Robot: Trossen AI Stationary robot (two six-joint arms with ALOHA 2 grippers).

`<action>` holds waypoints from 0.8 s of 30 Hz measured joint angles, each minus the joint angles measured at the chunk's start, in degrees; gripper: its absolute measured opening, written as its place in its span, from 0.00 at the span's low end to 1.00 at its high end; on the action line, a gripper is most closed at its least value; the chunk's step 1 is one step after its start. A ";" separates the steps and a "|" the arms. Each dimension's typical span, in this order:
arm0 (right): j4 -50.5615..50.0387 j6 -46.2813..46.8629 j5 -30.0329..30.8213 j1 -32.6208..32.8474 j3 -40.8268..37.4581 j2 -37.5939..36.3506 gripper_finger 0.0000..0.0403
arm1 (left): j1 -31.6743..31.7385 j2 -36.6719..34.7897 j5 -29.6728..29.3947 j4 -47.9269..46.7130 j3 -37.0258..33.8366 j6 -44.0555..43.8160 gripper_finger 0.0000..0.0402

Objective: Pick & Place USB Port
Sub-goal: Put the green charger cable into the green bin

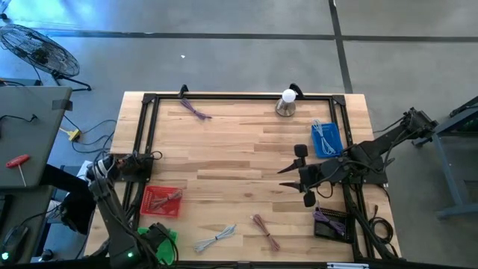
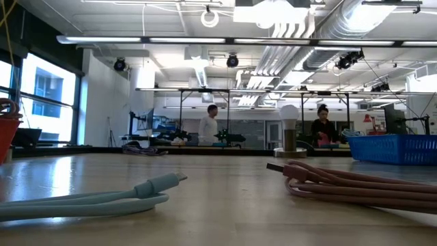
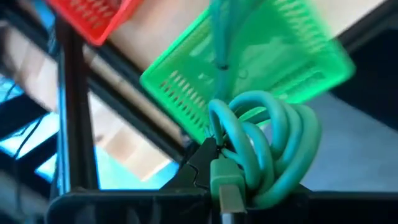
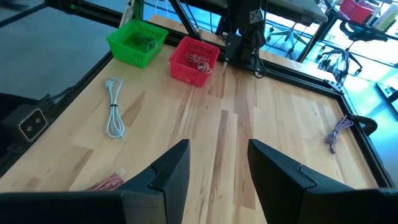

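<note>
In the left wrist view a coiled teal USB cable [image 3: 264,149] sits right at my left gripper [image 3: 214,180], which is shut on it. The green basket [image 3: 261,56] lies just beyond. From above, my left gripper [image 1: 154,239] is over the green basket [image 1: 171,237] at the table's near left corner. My right gripper [image 4: 217,177] is open and touches nothing. It hovers over the table's right half [image 1: 302,175]. A pale blue cable [image 1: 215,237] and a pink cable [image 1: 265,232] lie flat on the table near its near edge. My left gripper holds the teal cable by its coiled bundle [image 3: 239,155], beside the USB plug [image 3: 227,190]. A dark finger [image 3: 199,163] lies against the loops. The coil is bunched at the fingers, and one strand [image 3: 217,37] runs on toward the green basket. The gripper's own body hides the far side of the hold.
A red basket [image 1: 160,200] with a cable stands next to the green one. On the right are a blue basket [image 1: 326,139] with a white cable and a dark tray [image 1: 331,223]. A purple cable [image 1: 196,110] and a bulb stand [image 1: 286,104] sit near the far edge. A black frame [image 1: 239,97] borders the table.
</note>
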 joint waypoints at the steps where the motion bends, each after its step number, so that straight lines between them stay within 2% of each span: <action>1: -0.01 -0.45 -0.01 -0.01 0.00 0.04 0.38 | 0.01 0.00 0.45 -0.04 -0.79 0.15 0.03; 6: -0.01 -1.12 -0.02 -0.01 0.00 0.04 0.38 | 0.02 0.00 -0.35 2.37 -3.18 1.21 0.03; 14: -0.62 -1.29 -0.24 -0.02 0.00 0.04 0.38 | 0.04 0.00 3.93 9.60 -7.73 1.27 0.05; 24: -0.78 -1.87 -0.22 -0.01 0.00 0.04 0.38 | 0.04 0.00 4.05 9.39 -8.36 -1.14 0.05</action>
